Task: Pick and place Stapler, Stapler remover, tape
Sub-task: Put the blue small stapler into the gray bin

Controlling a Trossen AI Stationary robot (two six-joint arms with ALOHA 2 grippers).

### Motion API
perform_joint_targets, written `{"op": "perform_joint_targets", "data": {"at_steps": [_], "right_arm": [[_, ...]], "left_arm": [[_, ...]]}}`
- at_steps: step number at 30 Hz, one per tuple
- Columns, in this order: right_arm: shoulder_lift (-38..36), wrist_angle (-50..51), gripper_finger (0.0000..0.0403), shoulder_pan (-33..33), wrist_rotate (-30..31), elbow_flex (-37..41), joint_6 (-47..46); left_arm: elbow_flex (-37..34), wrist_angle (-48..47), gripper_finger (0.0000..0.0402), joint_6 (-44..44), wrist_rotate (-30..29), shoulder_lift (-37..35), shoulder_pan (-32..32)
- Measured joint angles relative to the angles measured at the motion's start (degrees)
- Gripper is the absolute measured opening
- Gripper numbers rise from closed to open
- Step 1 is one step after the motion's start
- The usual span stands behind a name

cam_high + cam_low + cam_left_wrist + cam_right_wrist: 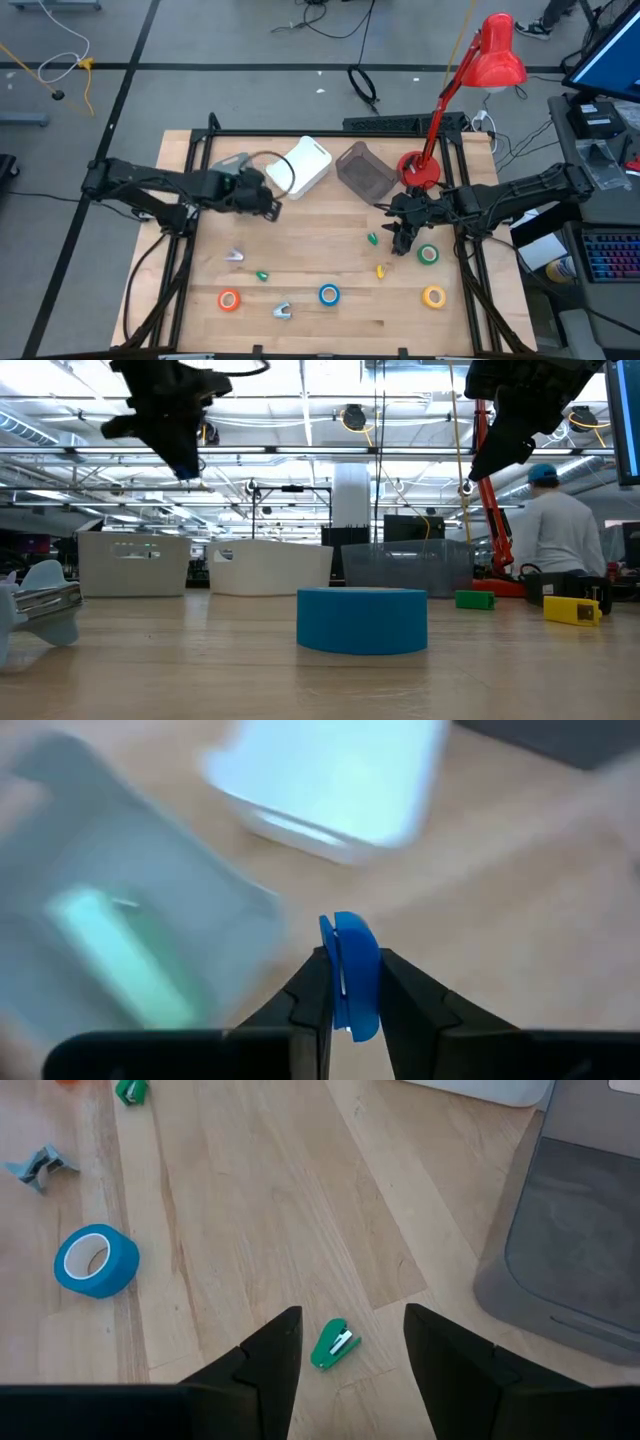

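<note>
A: Log the layout, largest first. Wooden table [320,310]. At its 12 o'clock edge you have three bins: a clear one [232,165], a white one [305,165] and a grey one [365,172]. A red desk lamp [470,80] stands at about 1 o'clock.

B: And the arms?

A: Your left gripper [345,1005] hangs above the table at 10 o'clock, near the clear bin. Its fingers are pinched on a small blue stapler, held edge-on. Your right gripper [350,1355] hovers at 3 o'clock with fingers part open and nothing between them; a small green stapler [333,1345] lies directly under the gap.

B: Where is the tape?

A: Four rolls, all flat on the wood toward 6 o'clock: orange [229,299], blue [329,294], yellow [433,296], and green [428,254] just beside the right gripper. Loose pieces: a second green stapler [263,275], a yellow one [380,270], two pale removers [282,311].

B: Handling notes?

A: My judgement: the rolls are light and stiff, but the outer band looks smooth. You should take one across the ring, one finger in the core and one outside. The stapler under your right gripper is light hard plastic; grip across its narrow sides, mid-body, so it does not pivot.
</note>
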State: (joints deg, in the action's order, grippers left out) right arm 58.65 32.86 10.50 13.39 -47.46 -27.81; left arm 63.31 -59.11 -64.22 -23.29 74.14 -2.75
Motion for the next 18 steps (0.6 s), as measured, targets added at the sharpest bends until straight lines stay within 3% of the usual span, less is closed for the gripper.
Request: {"op": "perform_joint_targets", "data": {"at_steps": [6,18], "right_arm": [[0.00,-0.01,0.0169,-0.01,0.00,0.00,0.00],[0.00,-0.15,0.0169,-0.02,0.00,0.00,-0.02]], "left_arm": [[0.02,-9.84,0.0066,1.79,-2.36,-1.13,7.34],[-1.37,-6.95,0.0066,14.19,0.81,0.90,18.83]]}}
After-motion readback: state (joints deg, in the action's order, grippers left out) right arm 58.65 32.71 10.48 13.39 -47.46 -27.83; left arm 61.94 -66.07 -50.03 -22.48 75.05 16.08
